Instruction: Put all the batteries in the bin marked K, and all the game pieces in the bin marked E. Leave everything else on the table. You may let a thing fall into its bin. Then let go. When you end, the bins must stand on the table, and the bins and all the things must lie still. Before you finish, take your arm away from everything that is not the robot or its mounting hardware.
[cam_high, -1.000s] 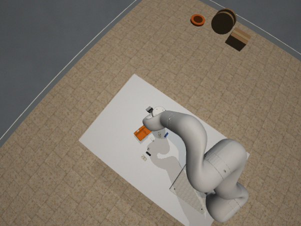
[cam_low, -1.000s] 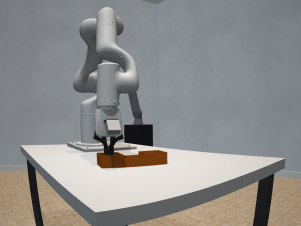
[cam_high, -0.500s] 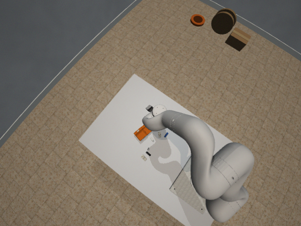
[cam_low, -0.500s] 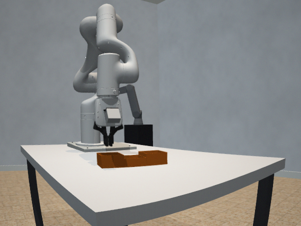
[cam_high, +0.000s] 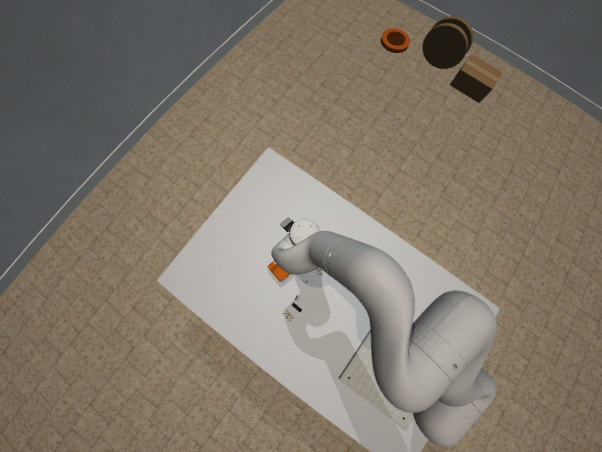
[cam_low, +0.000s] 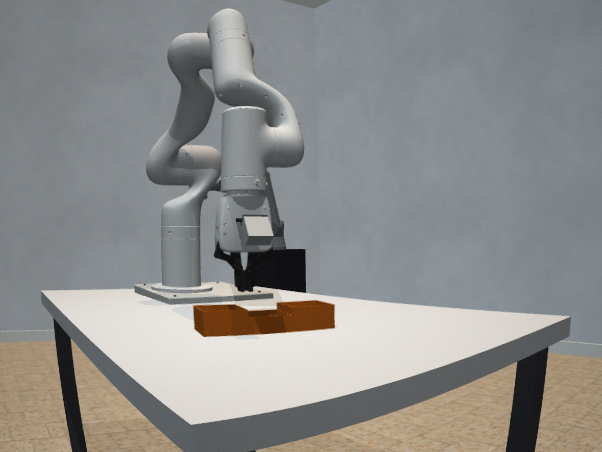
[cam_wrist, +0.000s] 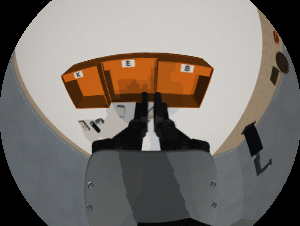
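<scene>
The white table (cam_high: 225, 240) (cam_low: 350, 350) carries the arm (cam_high: 390, 280) (cam_low: 232, 65), which reaches from about four o'clock in the top view. The joined orange bins (cam_high: 279, 272) (cam_low: 310, 316) (cam_wrist: 135, 56) stand upright; in the wrist view the label K (cam_wrist: 78, 74) is near ten o'clock, the label E (cam_wrist: 128, 63) near twelve, the label B (cam_wrist: 187, 68) near one.

The gripper (cam_low: 244, 289) (cam_wrist: 151, 100) is narrow, with nothing seen held between its tips.

At eight to nine o'clock in the wrist view, outside the bins, lie a dotted cream block (cam_high: 288, 315) (cam_wrist: 84, 125), probably a game piece, and a black cylinder (cam_high: 296, 307) (cam_wrist: 95, 126), probably a battery. A pale block (cam_wrist: 121, 110) lies nearer the bins, its kind unclear.

No sorted pieces show in K or E, though their floors are partly hidden. Sorting seems left to do, then withdrawing.

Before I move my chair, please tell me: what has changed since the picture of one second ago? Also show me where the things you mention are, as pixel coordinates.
The gripper (cam_low: 244, 287) (cam_wrist: 151, 100) rose away from the bins, then moved to the right in the exterior view. I see nothing taken hold of or let go. The orange bins (cam_high: 278, 271) (cam_low: 220, 320) (cam_wrist: 145, 56) stayed where they were.
</scene>
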